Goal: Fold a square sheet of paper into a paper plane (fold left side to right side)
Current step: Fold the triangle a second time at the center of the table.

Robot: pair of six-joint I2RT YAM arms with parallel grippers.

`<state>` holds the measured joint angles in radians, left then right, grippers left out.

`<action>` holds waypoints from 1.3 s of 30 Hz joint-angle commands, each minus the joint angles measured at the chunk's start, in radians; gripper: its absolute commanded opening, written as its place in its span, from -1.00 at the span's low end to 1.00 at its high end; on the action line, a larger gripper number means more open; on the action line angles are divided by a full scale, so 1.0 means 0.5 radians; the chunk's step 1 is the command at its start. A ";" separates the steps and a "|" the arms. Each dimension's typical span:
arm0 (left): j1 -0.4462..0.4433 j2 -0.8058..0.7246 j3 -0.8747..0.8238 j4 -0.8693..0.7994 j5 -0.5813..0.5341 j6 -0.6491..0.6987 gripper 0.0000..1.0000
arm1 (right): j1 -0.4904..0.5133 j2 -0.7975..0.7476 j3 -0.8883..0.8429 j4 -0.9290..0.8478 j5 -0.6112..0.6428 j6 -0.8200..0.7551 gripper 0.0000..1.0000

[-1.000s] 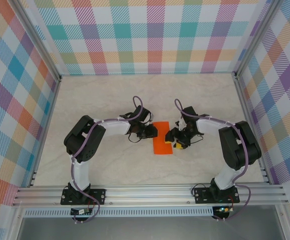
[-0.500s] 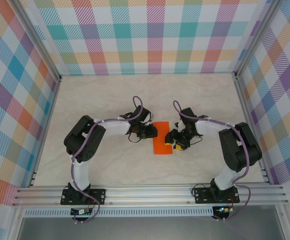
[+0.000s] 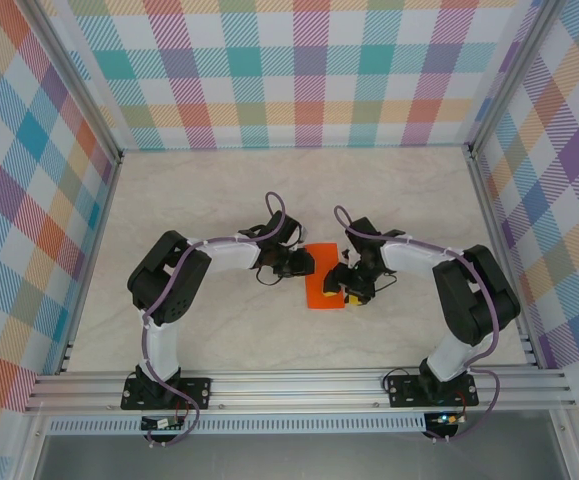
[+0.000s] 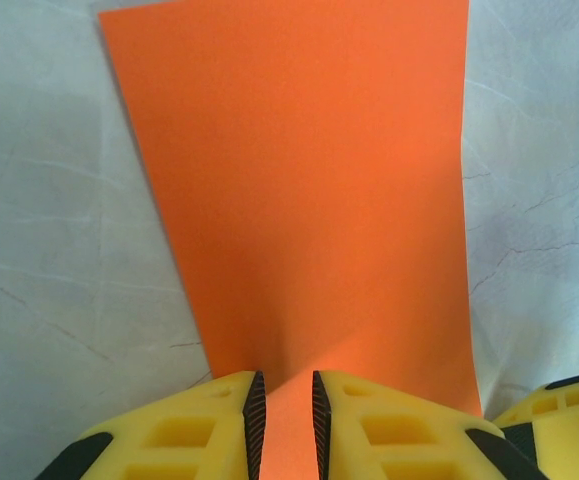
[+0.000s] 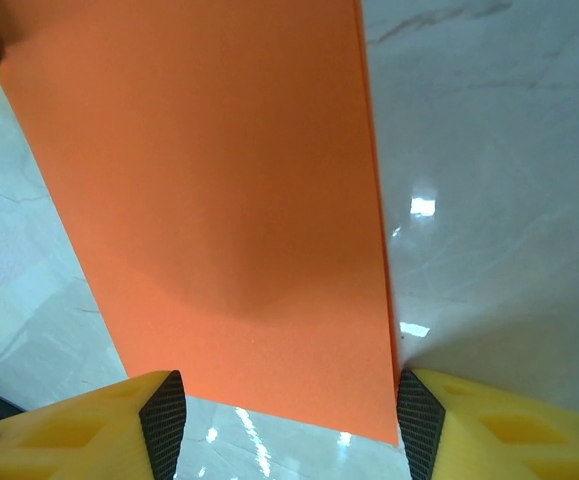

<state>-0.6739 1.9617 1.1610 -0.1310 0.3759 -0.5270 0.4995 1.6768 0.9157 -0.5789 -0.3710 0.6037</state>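
**Inspector:** Checked walls [image 3: 309,80] on three sides, pale marbled table [image 3: 219,200]. Where is the sheet of paper [image 3: 321,292]?

**Operator:** Middle of the top view, flat on the table between my two tools, an orange rectangle taller than it is wide.

**Inspector:** Left tool?

**Operator:** My left tool [image 4: 284,410] is partly open over the sheet at the bottom of its wrist view. Orange shows in the thin slit between the pads.

**Inspector:** Right tool?

**Operator:** My right tool [image 5: 287,412] is released, its fingers wide apart at the lower corners of its frame. The sheet's end lies between them. Whether they touch it, I cannot tell.
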 commanded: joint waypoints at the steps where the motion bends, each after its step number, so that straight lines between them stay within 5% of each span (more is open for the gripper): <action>1: -0.017 0.008 -0.034 -0.048 -0.035 0.035 -0.54 | 0.019 0.043 0.046 -0.036 -0.015 0.060 0.21; 20: -0.014 -0.081 0.035 -0.066 0.018 0.059 -0.49 | -0.121 0.121 0.099 0.252 -0.165 0.135 0.21; 33: 0.068 -0.704 -0.240 -0.002 -0.143 0.206 0.04 | -0.187 0.258 0.321 0.274 -0.258 0.082 0.16; 39: -0.135 -1.015 -0.508 0.021 -0.237 0.369 0.21 | -0.208 0.385 0.482 0.214 -0.286 0.065 -0.02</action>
<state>-0.6804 1.4826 0.9459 -0.1173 0.2928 -0.4118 0.4046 1.8370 1.1152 -0.4419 -0.4850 0.6567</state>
